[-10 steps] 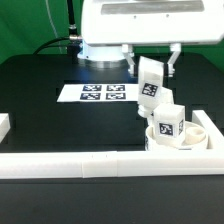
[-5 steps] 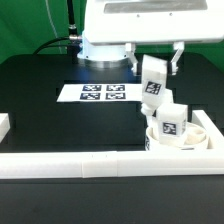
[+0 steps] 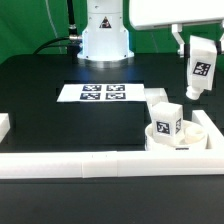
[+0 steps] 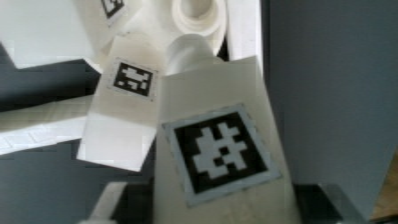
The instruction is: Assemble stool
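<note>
In the exterior view, a white leg [image 3: 202,70] is held clear above the desk [image 3: 60,125] at the exterior view's right, clamped in the tool [image 3: 200,45]. The seat [image 3: 182,135] lies below by the rail [image 3: 100,165], with another leg [image 3: 166,118] on it. In the wrist view, the held leg [image 4: 217,150] is seen between the tool's fingers [image 4: 121,198], above the seat [image 4: 187,20].

A marker board [image 3: 104,93] lay flat on the black table [image 3: 60,125] at frame centre. A long white rail [image 3: 75,166] ran along the lower edge, a short white block [image 3: 4,126] at far left.
</note>
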`<act>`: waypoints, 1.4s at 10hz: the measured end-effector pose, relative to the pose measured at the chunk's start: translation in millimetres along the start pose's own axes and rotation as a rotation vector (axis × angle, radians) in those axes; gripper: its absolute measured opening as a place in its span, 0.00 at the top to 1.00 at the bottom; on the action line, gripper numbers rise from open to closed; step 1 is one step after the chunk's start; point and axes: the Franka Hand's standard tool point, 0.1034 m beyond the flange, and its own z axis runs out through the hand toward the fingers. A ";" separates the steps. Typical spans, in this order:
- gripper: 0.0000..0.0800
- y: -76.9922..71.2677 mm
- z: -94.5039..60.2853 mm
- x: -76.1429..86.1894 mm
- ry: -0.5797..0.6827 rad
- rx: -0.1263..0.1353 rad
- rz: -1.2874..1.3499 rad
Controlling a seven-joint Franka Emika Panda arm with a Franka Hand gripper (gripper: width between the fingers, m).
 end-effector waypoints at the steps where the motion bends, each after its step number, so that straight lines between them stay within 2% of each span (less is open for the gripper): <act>1: 0.59 -0.1 0.4 -0.4 -0.001 0.000 0.000; 2: 0.59 1.5 2.2 -0.4 0.006 -0.001 -0.010; 3: 0.59 10.4 8.0 -0.1 0.064 0.000 -0.047; 5: 0.59 9.7 18.5 -7.4 0.137 0.012 -0.079; 10: 0.59 11.7 20.5 -7.9 0.126 0.015 -0.070; 12: 0.59 0.7 23.9 -9.3 0.156 0.041 -0.073; 13: 0.59 -12.3 28.8 -12.8 0.193 0.057 -0.092; 14: 0.59 -16.8 31.8 -12.5 0.223 0.063 -0.112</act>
